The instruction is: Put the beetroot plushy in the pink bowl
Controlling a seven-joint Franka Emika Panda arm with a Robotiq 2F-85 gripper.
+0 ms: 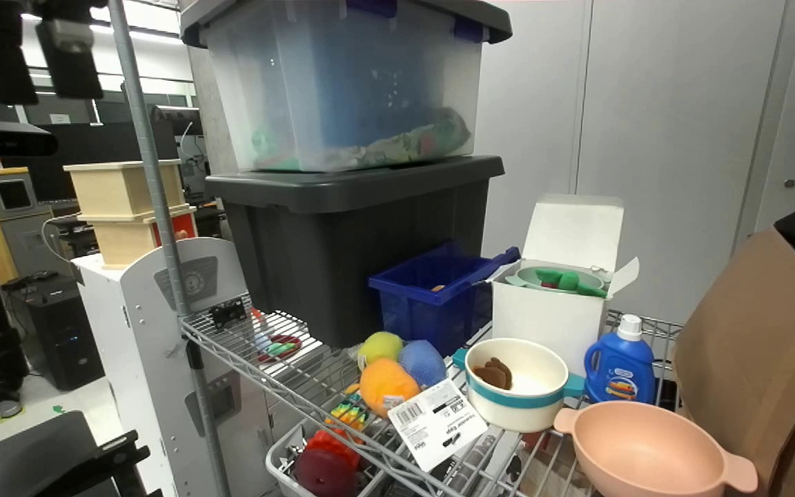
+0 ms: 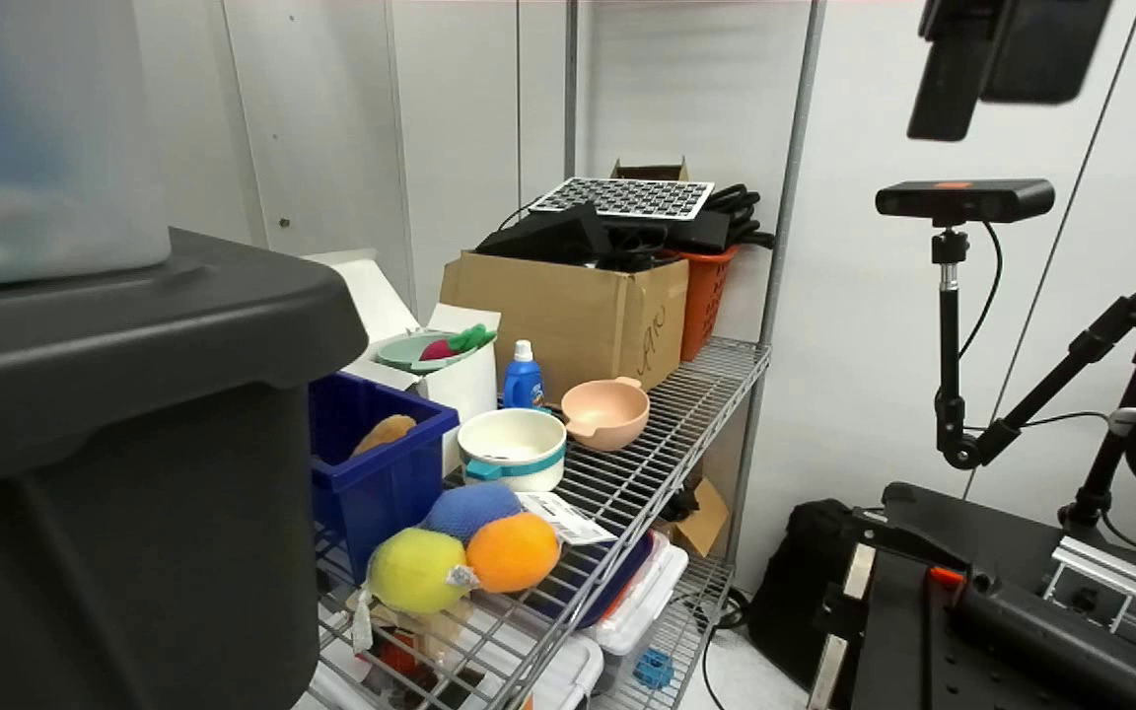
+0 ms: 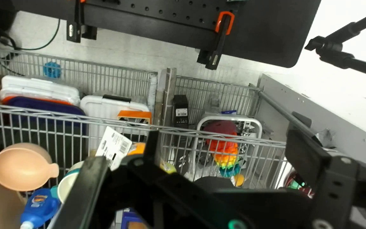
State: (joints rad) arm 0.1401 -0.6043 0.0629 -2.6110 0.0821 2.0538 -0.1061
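In an exterior view the gripper [image 1: 47,91] hangs high at the picture's edge, its black fingers [image 1: 74,72] spread well apart with only air between them. Just right of them runs the steel shelf post [image 1: 152,166]; past it, a clear storage tub [image 1: 342,90] on a black lidded tub [image 1: 356,241] makes a tall wall. Lower than the fingers and well to their right, the beetroot plushy [image 1: 548,277] lies in a mint-green bowl [image 1: 525,279] at the mouth of an open white carton [image 1: 542,314]. Lower and farther right again is the pink bowl [image 1: 646,442], between a white bowl with a teal band [image 1: 518,414] and a brown cardboard box [image 1: 729,345].

In an exterior view a black camera [image 2: 964,201] shows just under the fingers, and open air reaches from there to the wire shelf [image 2: 667,419]. Lower and left of the fingers, yellow, blue and orange plush toys [image 2: 514,552] touch one another.

In the wrist view the fingers come in from below, one at either side, and the shelf's front rail crosses beyond them. Left of both is the pink bowl, a blue detergent bottle [image 3: 41,203] near it. Through the gap, a rainbow-coloured item [image 3: 226,156] lies in a white-rimmed bin [image 3: 260,130] below the shelf wires. Farther off, past pale floor [image 3: 119,47], a black perforated tabletop [image 3: 157,19] bears clamps [image 3: 216,51].
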